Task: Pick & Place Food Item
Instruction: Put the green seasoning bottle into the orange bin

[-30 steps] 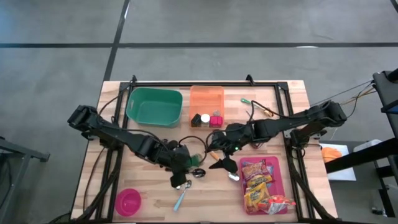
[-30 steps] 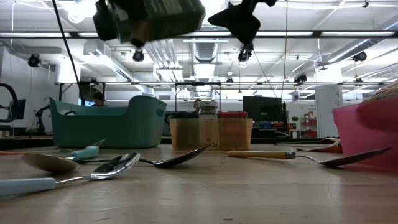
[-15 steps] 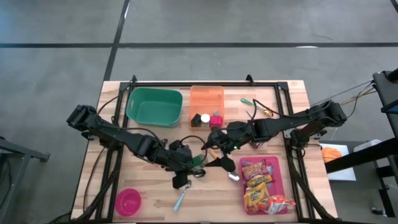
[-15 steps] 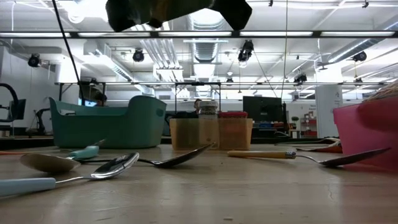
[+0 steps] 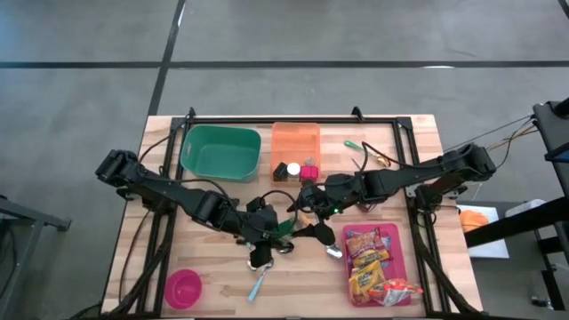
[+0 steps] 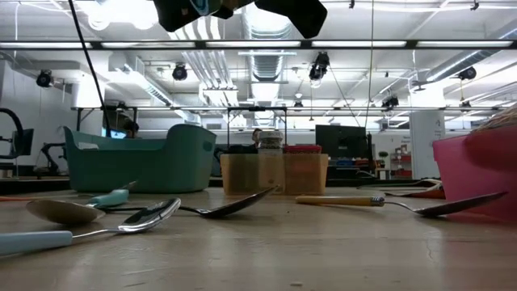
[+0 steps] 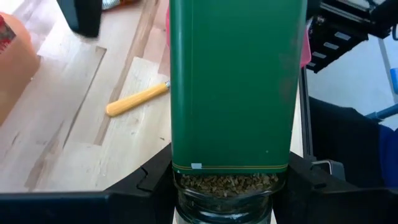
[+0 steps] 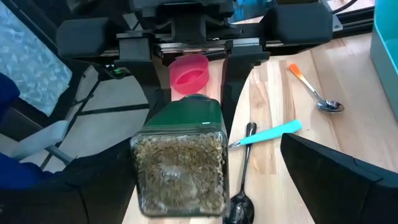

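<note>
My left gripper (image 5: 263, 233) is shut on a square glass jar of dried herbs with a green label (image 7: 236, 93), held in the air over the table's middle. In the right wrist view the jar's glass end (image 8: 180, 168) points at my right gripper (image 8: 199, 208). That gripper (image 5: 309, 220) is open, with a finger on either side of this end and apart from it. In the low view only dark gripper parts (image 6: 242, 12) show at the top edge. My left gripper pinches the jar between its two fingers (image 7: 155, 180), on two opposite flat sides (image 7: 180, 168) near one glass end. The fingers lie along the jar and slant down toward the table's right side. The jar is lifted clear, with its other end (image 8: 180, 186) toward my right gripper.
A green bin (image 5: 220, 151) and an orange box (image 5: 295, 140) with small jars stand at the back. A pink tray of snack packets (image 5: 375, 262) is at the front right and a pink bowl (image 5: 183, 288) at the front left. Spoons (image 6: 145, 218) and a yellow-handled utensil (image 7: 137, 99) lie under the arms.
My left gripper has risen with the jar and tipped it up. The jar's free end has swung toward my right gripper. In the low view the jar has gone up out of the picture.
</note>
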Robot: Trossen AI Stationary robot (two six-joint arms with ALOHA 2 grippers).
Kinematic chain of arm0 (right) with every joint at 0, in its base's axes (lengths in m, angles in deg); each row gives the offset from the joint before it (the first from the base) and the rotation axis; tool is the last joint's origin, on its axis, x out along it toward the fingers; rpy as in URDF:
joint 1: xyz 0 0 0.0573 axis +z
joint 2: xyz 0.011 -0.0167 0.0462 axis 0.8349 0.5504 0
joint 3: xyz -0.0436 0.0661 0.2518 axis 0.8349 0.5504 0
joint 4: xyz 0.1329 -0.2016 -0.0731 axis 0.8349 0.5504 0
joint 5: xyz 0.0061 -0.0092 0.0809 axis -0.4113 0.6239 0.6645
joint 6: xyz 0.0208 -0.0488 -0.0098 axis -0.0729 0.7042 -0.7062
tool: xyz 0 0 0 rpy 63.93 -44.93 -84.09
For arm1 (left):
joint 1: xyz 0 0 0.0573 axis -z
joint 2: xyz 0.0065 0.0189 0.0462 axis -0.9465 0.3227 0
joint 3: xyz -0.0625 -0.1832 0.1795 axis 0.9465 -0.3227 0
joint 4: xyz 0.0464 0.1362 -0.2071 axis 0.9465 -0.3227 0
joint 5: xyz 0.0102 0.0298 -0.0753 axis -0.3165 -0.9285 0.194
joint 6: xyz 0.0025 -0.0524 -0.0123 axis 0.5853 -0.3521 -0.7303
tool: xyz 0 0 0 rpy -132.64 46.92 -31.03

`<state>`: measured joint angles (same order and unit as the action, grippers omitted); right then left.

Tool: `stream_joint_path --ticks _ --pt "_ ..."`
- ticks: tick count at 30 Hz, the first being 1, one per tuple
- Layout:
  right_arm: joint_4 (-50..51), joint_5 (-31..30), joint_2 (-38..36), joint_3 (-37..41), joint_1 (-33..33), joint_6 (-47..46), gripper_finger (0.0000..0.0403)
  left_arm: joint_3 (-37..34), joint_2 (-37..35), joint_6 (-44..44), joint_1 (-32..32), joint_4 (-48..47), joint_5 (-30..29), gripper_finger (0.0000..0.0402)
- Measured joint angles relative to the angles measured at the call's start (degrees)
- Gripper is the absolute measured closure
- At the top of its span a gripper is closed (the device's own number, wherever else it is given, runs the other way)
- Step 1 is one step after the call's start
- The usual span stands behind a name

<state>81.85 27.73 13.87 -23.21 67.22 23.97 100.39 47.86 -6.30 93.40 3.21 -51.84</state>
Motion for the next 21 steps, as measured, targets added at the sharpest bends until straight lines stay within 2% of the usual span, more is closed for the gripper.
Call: stream_joint_path --ticks 4,11,17,21 --pt "-0.08 0.03 0.02 0.04 0.0 -0.82 0.0067 0.09 0.0 0.52 -0.47 1.06 -0.29 0.0219" --pt "-0.5 0.49 0.0 0.0 0.07 -0.33 0.0209 0.09 -0.31 0.31 -0.58 1.16 -0.31 0.0219" --pt "-0.64 0.64 0.0 0.0 0.07 -0.42 0.0213 0.09 -0.42 -1.06 -0.64 1.2 -0.44 0.0219" --pt "-0.89 0.47 0.0 0.0 0.4 -1.22 0.0213 0.09 -0.42 -2.24 -0.63 1.64 -0.97 0.0162"
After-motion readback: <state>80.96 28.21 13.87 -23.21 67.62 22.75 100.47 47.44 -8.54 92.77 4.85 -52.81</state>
